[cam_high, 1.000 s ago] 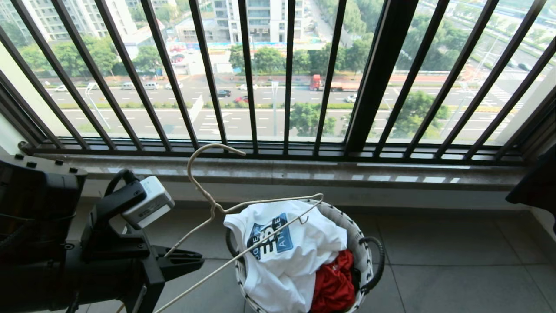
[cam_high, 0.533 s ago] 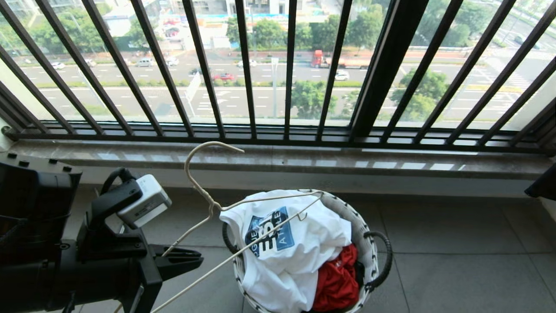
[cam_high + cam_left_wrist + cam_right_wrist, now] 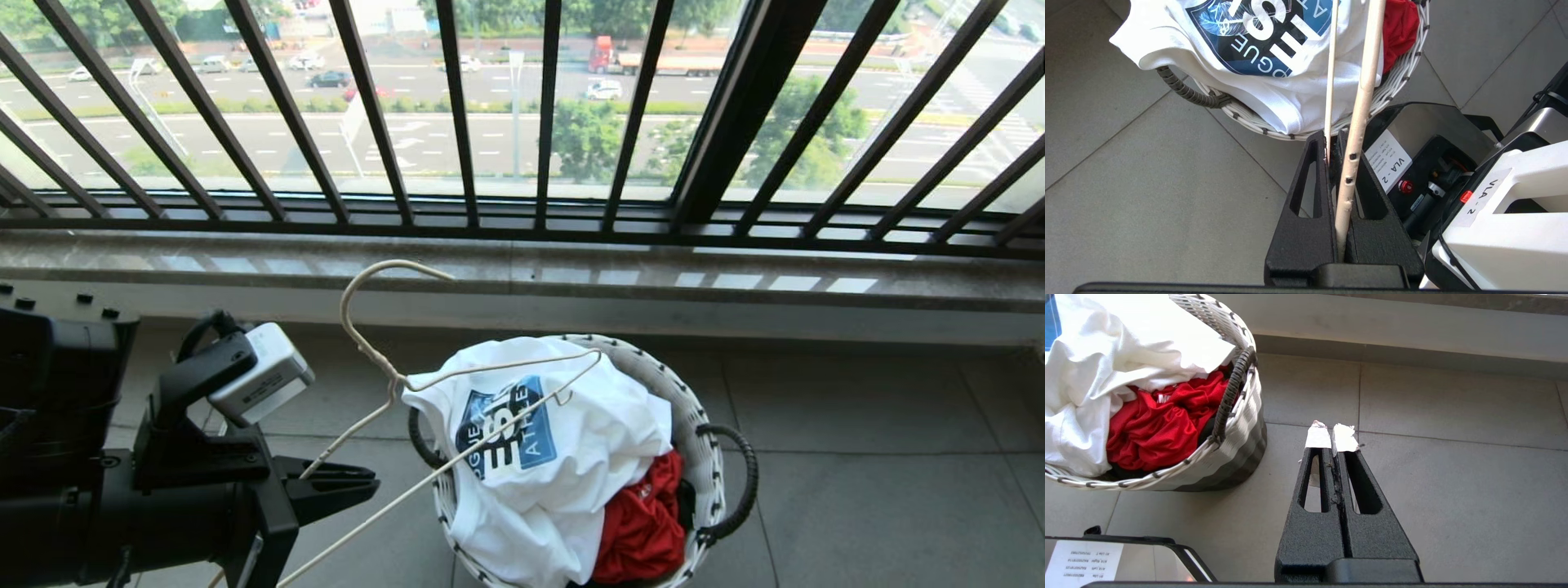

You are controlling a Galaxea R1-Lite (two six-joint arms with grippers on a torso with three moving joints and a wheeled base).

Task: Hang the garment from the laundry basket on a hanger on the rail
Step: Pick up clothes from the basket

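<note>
The white garment (image 3: 555, 474) with a blue chest graphic lies heaped on top of the round white laundry basket (image 3: 702, 425) on the floor tiles. My left gripper (image 3: 367, 483) is low at the left, shut on the lower wires of the cream hanger (image 3: 394, 382). The hanger slants up and right, one shoulder reaching over the garment. The left wrist view shows the hanger (image 3: 1367, 81) clamped in my left gripper (image 3: 1331, 136), above the garment (image 3: 1290, 102) and basket (image 3: 1396, 81). My right gripper (image 3: 1332, 435) is shut and empty over the floor, beside the basket (image 3: 1241, 428). The rail is out of view.
A red cloth (image 3: 641, 523) lies in the basket under the white garment. A black railing of vertical bars (image 3: 539, 122) and a stone ledge (image 3: 735, 286) run across behind the basket. My own base (image 3: 1412, 163) sits close beside the basket.
The head view has tipped downward, so the railing, ledge and basket sit higher in the picture. My left gripper still holds the hanger in the same pose over the basket.
</note>
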